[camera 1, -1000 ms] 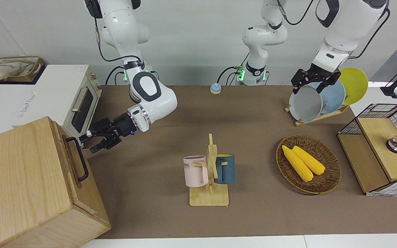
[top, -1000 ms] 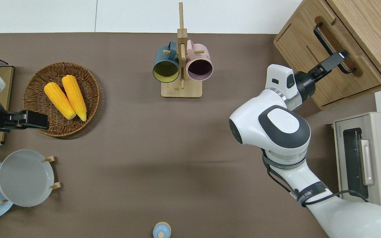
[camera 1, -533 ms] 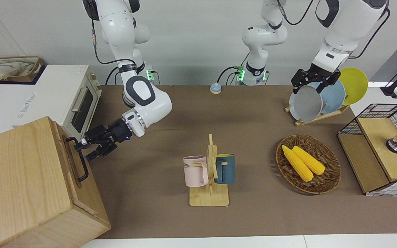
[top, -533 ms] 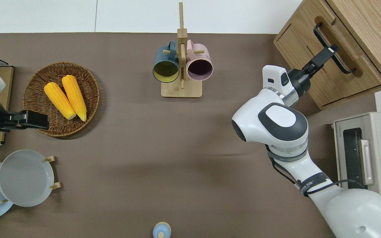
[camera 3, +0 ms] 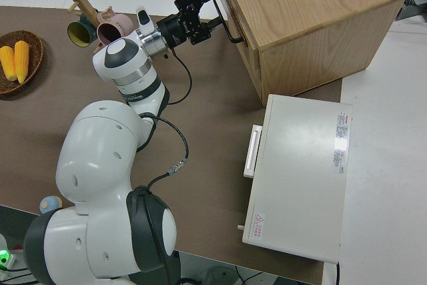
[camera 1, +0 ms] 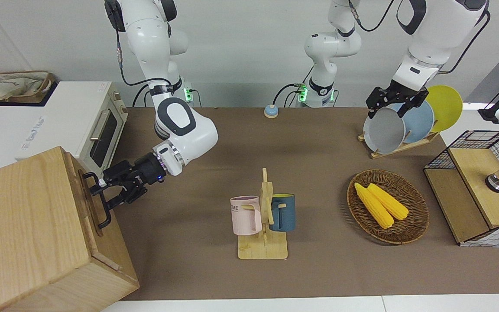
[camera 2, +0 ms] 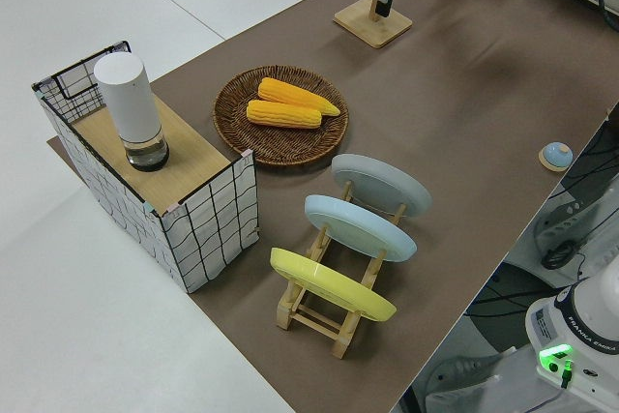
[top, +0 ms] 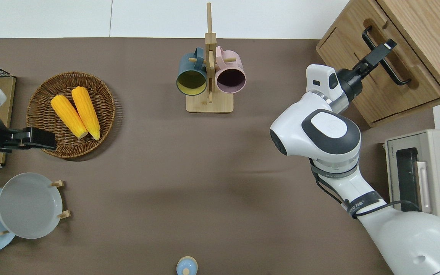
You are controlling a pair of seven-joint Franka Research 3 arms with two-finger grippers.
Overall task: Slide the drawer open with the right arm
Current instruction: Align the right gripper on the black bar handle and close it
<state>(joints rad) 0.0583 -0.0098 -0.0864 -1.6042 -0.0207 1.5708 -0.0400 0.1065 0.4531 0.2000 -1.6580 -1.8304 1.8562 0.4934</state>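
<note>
The drawer (camera 1: 88, 203) sits in the cabinet (camera 1: 28, 234) at the right arm's table end, beside the toaster oven (camera 1: 80, 123).

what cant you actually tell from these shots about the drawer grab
- Whether the still-open right gripper touches the handle: its fingers straddle the bar, but contact is too small to see in any view.
- Inside of the drawer: hidden, since its front sits flush with the cabinet.
- Cabinet's full extent: cut off by the edges of the front and overhead views.
- The left arm is parked.
</note>
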